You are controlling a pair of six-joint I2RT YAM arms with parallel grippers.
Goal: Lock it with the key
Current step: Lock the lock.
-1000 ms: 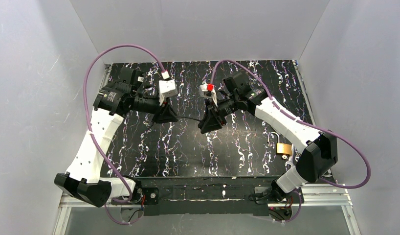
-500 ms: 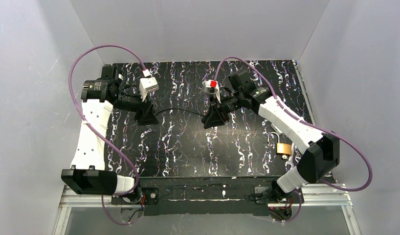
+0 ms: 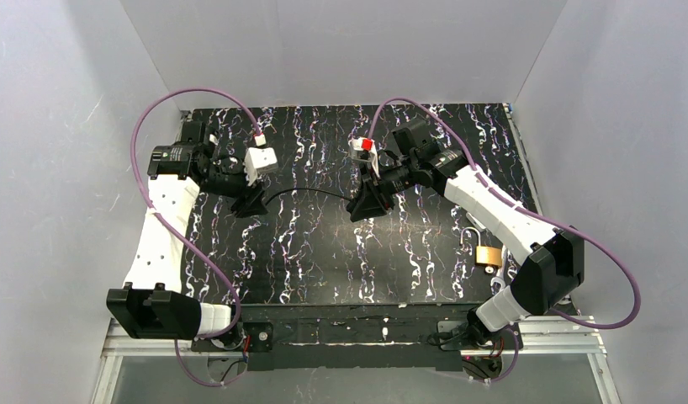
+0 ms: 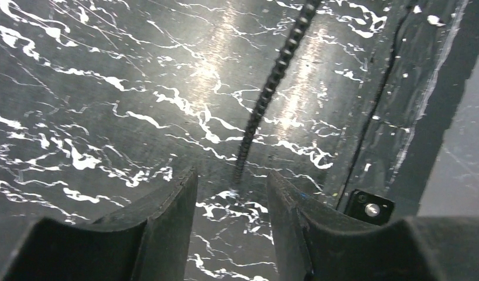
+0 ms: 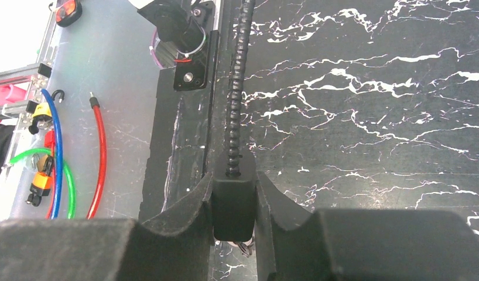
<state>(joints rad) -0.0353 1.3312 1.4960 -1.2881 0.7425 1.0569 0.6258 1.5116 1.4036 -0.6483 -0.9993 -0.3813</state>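
table is showing as a glossy black slab with white marble veining. padlock is lying flat on it, right side toward the near edge: small brass rectangular body with a silver U-loop on top, just beside the right arm's elbow. it's sitting well apart from both grippers (neither one is touching it).

right gripper is clamping a small matte black block, rectangular with rounded corners. its curved dark fingers are pressing on both sides of the block. a black beaded cord is running out of the block's top and away across the table toward the left arm. something metallic is peeking out below the block, too small to tell what.

left gripper is hovering low over the table with its fingers standing apart at a moderate gap, holding nothing. the cord's far end is hanging in that gap, touching neither finger as far as the wrist view is showing. in the top view the cord is arching shallowly between the two grippers.
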